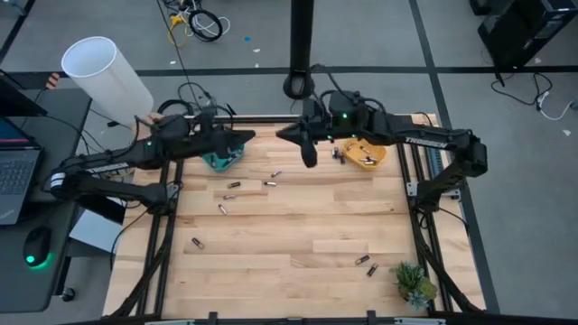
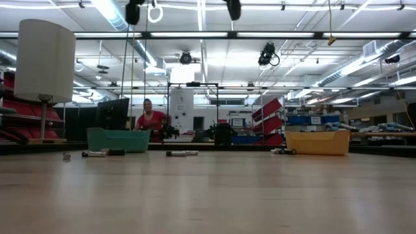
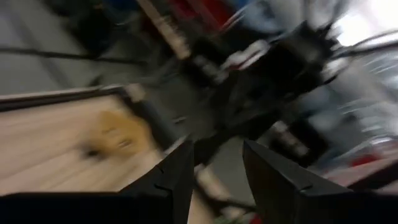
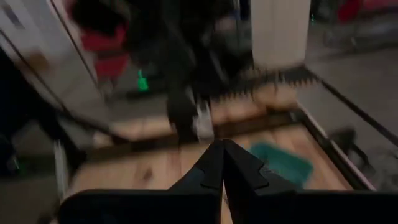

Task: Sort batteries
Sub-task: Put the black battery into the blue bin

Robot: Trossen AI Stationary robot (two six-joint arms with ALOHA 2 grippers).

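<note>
Batteries [image 1: 233, 185] scattered flat across the worktop [image 1: 298, 244], long axes pointing every which way, ends too small to read, left hand [image 1: 242, 137] open above teal bin [image 1: 222, 159], right hand [image 1: 287, 135] closed empty beside orange bin [image 1: 366, 153]

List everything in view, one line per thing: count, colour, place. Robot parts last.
Wooden table: one, pale planks, dark frame, centre.
Teal plastic bin: one, far left of the table, under the left arm.
Orange plastic bin: one, far right of the table, under the right arm.
Small cylindrical batteries: about ten, silvery and dark, loose on the wood, mostly mid-table, two near the plant.
Small green plant: one, near right corner.
White cylinder: one, off the far left corner.
Laptop: one, dark, on the side desk at left.
Person in red top: one, in the room behind.
Left gripper: open, empty, by the teal bin.
Right gripper: shut, raised between the bins.
</note>
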